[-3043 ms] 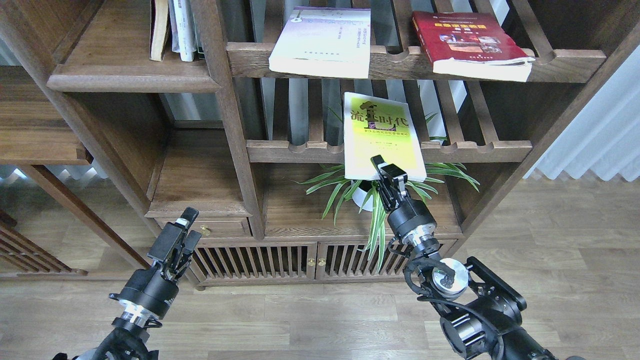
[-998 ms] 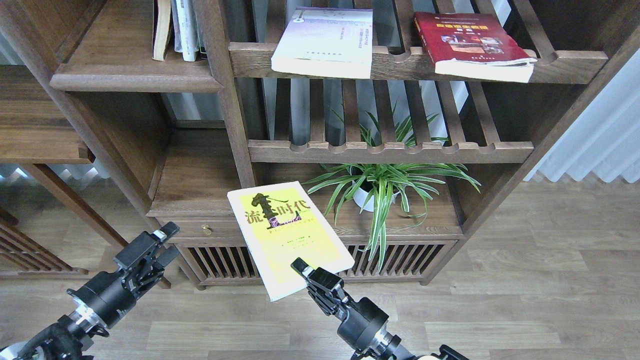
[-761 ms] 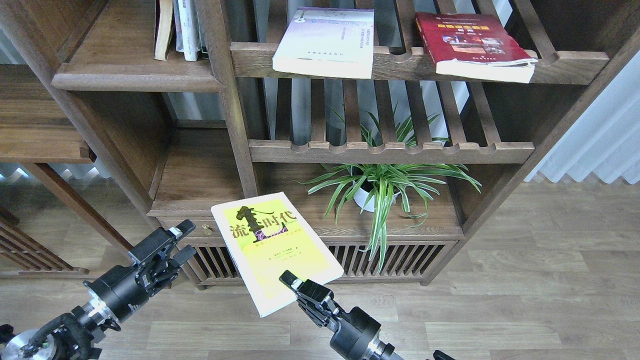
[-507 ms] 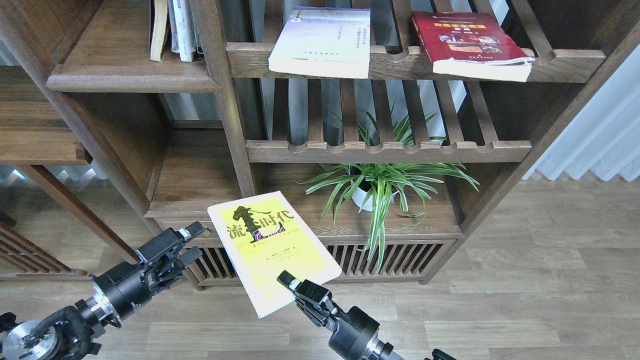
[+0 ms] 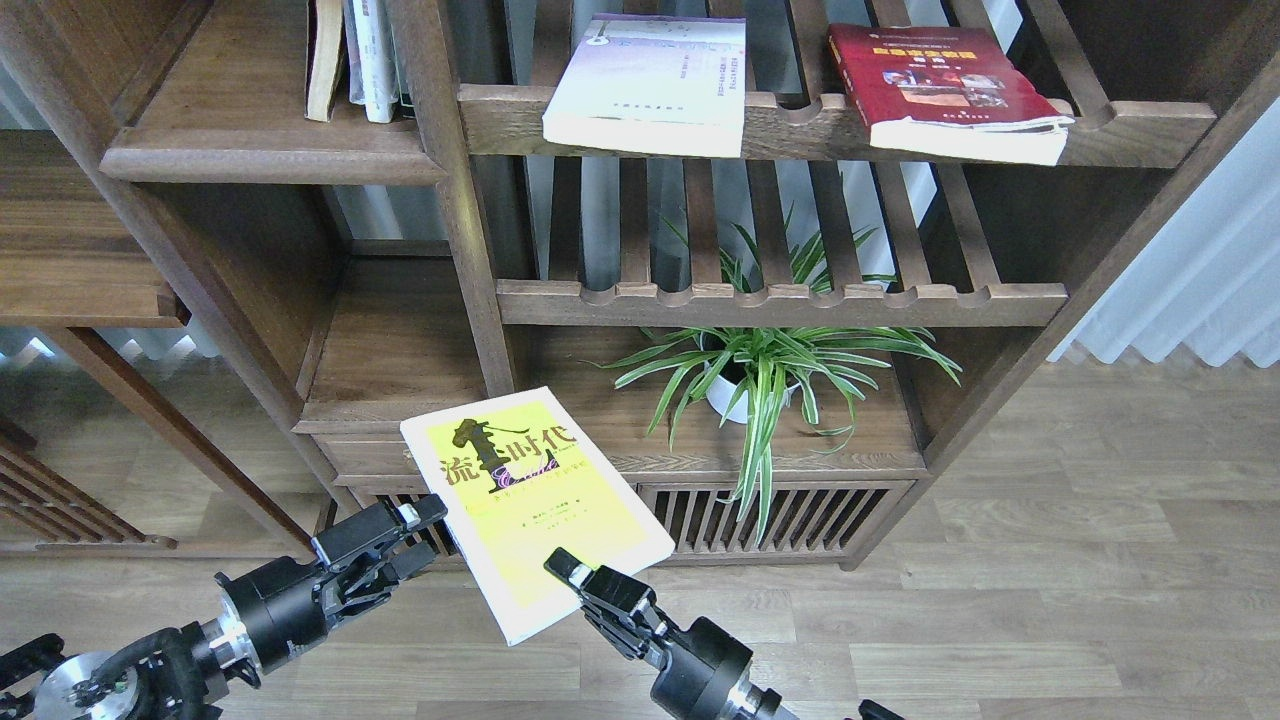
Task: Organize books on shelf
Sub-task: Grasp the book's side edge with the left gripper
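- Right pincer (image 5: 572,574): clenched on the near edge of the yellow-green book (image 5: 535,505), which it holds in the air, cover up and tilted, in front of the bookcase's low slatted doors (image 5: 790,515).
- Left pincer (image 5: 405,535): fingers parted and grasping nothing; its tips lie just beside the book's left edge, and whether they touch it cannot be told.
- Yellow-green book: clear of every board, between the two pincers, its far corner over the drawer front (image 5: 370,455) with the brass knob.
- Lavender-white book (image 5: 650,85): lying flat on the upper slatted rack (image 5: 800,125), its near edge overhanging the scalloped rail.
- Dark red book (image 5: 940,85): flat on the same rack, to the right, also overhanging the rail.
- Solid shelf (image 5: 250,150): upper left, dark-brown board with a thick rounded lip; a few upright volumes (image 5: 355,60) stand at its far right, with bare board to their left.
- Potted spider plant (image 5: 770,375): on the low board at right, well apart from the carried book.
- Step in hand, as judged: one of three books is off the racks and appears to be offered to the left pincer for a handover; two books wait on the upper rack.
- Next move, as judged: the left pincer needs to close on the book's left edge before the right lets go, then raise the book and turn it upright to slide it in beside the standing volumes. A thin paperback gripped at one edge is likely to sag, so a deep bite would help.
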`<control>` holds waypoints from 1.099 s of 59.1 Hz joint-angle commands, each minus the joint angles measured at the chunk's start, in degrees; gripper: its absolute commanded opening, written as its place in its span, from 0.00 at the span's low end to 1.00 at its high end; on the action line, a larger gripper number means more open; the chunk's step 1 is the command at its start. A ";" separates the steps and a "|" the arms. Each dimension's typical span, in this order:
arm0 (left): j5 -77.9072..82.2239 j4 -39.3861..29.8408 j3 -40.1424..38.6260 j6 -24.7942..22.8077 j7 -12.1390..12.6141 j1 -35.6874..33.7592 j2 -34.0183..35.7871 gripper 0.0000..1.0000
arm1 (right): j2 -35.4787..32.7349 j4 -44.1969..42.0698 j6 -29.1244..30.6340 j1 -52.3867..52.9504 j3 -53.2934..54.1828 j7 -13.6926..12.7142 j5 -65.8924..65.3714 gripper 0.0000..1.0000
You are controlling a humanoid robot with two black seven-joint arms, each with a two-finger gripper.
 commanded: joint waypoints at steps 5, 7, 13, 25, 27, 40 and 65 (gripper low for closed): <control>-0.32 3.03 0.27 0.00 0.00 -2.52 -2.35 0.98 | 0.00 0.02 0.01 -0.21 0.00 -0.03 0.04 0.05; -0.23 3.47 0.36 0.00 0.00 -2.70 -3.23 0.97 | 0.00 0.02 0.01 -0.21 0.00 -0.03 0.04 0.05; -0.32 4.70 0.27 0.00 0.08 -3.05 -5.87 0.95 | 0.00 0.02 0.01 -0.21 0.00 0.05 0.04 0.05; -0.23 5.32 0.36 0.00 0.08 -3.58 -7.11 0.95 | 0.00 0.02 0.01 -0.12 0.09 0.05 0.04 0.05; -0.23 5.32 0.36 0.00 0.08 -3.76 -7.20 0.95 | 0.00 0.02 0.01 -0.21 0.00 0.05 0.04 0.05; -0.41 5.76 0.36 0.00 0.17 -4.90 -7.72 0.94 | 0.00 0.02 0.01 -0.21 0.00 0.05 0.04 0.05; -0.32 7.16 0.36 0.00 0.52 -6.22 -7.72 0.79 | 0.00 0.11 0.01 -0.30 0.00 -0.03 0.04 0.05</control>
